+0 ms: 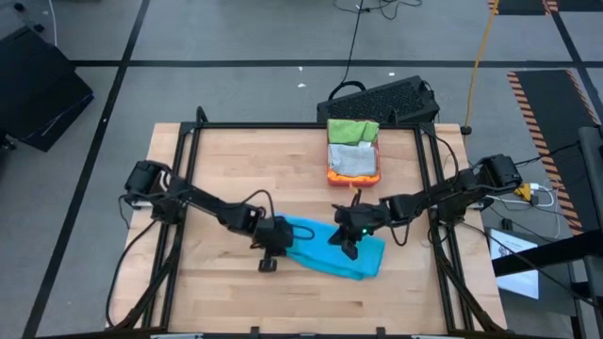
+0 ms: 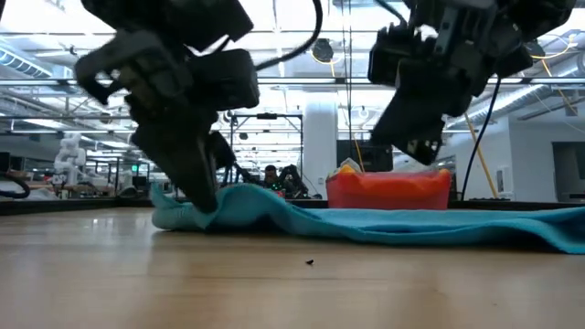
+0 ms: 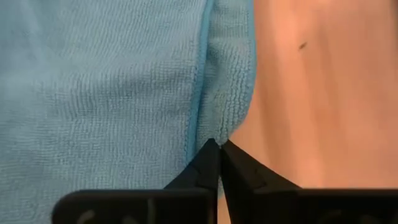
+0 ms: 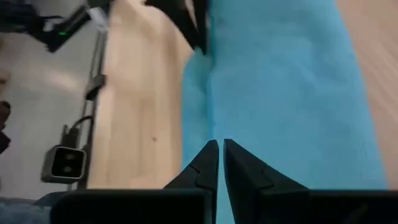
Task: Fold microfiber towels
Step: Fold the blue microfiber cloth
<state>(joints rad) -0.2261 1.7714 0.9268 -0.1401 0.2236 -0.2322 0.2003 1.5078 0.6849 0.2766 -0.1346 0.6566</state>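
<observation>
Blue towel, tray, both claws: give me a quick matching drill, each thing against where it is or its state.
Things:
1. blue towel
2. pink-red tray
3. left claw
4. right claw

States:
A. shut on the towel's edge
B. shut, over the towel
C. spread on the table's front middle
D. at the table's back, holding folded towels

Pairs: 1-C, 2-D, 3-A, 4-B

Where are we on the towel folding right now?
Done: folded green and grey towels sit in the red tray. In hand: the blue towel lies elongated on the table, apparently part-folded; the left gripper is shut on its left edge and the right gripper is shut over its right part, grip unclear. Left: finishing that fold. No other unfolded towels in view.
</observation>
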